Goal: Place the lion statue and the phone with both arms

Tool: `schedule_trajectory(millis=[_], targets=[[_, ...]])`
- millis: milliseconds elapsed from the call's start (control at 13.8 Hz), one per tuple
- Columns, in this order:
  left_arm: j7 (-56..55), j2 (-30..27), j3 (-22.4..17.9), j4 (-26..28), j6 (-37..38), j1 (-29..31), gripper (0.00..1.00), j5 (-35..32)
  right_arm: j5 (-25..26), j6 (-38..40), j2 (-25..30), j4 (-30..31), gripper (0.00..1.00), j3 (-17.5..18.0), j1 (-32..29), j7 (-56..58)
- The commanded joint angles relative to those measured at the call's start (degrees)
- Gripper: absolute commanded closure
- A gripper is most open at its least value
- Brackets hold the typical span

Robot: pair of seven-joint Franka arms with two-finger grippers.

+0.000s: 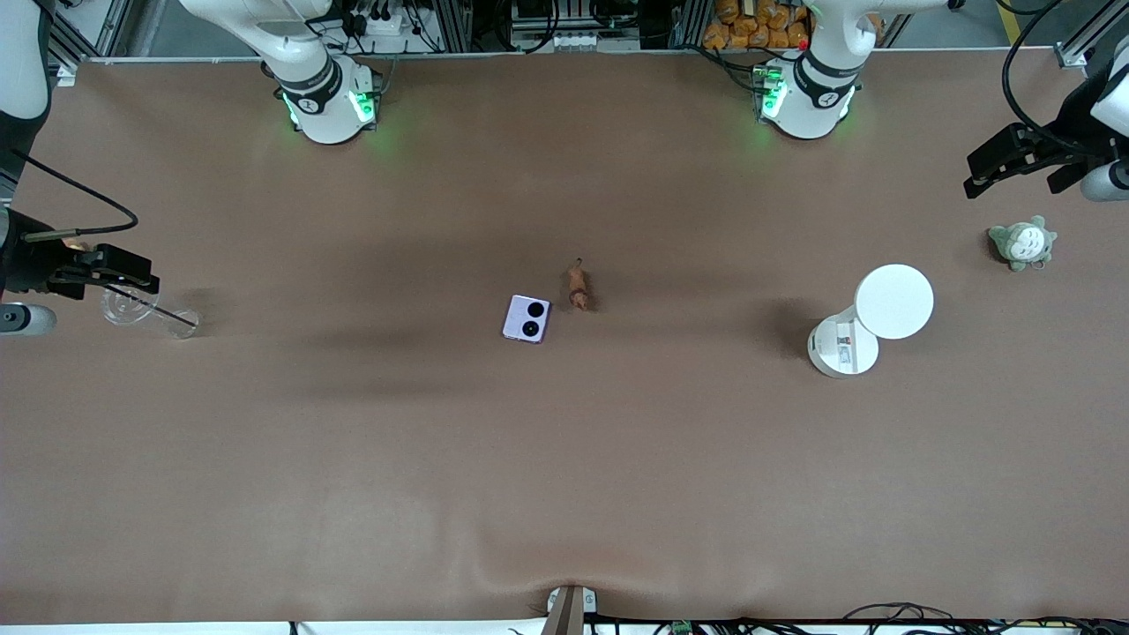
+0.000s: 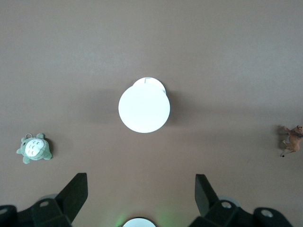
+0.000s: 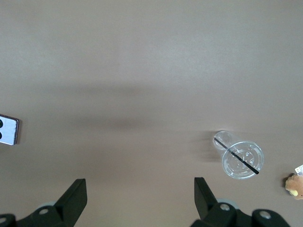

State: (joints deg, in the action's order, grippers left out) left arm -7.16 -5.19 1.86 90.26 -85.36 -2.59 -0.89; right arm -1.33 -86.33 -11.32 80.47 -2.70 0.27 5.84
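The phone (image 1: 527,318), a pale lavender square with two black circles, lies flat at mid-table. Its edge shows in the right wrist view as the phone (image 3: 8,129). The lion statue (image 1: 579,287), small and reddish-brown, stands beside it, slightly farther from the front camera and toward the left arm's end. In the left wrist view the lion statue (image 2: 292,140) sits at the border. My left gripper (image 1: 975,176) (image 2: 141,189) hangs open and empty over the left arm's end of the table. My right gripper (image 1: 152,275) (image 3: 140,191) hangs open and empty over the right arm's end.
A white round-topped stand (image 1: 893,302) (image 2: 144,105) rises between the lion and a grey-green plush (image 1: 1022,242) (image 2: 34,148). A clear cup with a black straw (image 1: 145,310) (image 3: 241,158) lies under the right gripper, with an orange-brown plush (image 3: 296,184) close by.
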Motion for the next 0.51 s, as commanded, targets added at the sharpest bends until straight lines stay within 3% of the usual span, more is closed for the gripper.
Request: schedule_trajectory(millis=[0, 435], targets=[[-0.4, 0.7, 0.1, -1.5, 1.5, -0.1, 0.00, 0.5, 0.8, -0.2, 0.9, 0.7, 0.00, 0.5, -0.5, 0.4], [-0.4, 0.1, 0.3, -1.6, 3.4, 0.0, 0.00, 0.9, 0.8, -0.2, 0.8, 0.7, 0.00, 0.5, -0.7, 0.3]])
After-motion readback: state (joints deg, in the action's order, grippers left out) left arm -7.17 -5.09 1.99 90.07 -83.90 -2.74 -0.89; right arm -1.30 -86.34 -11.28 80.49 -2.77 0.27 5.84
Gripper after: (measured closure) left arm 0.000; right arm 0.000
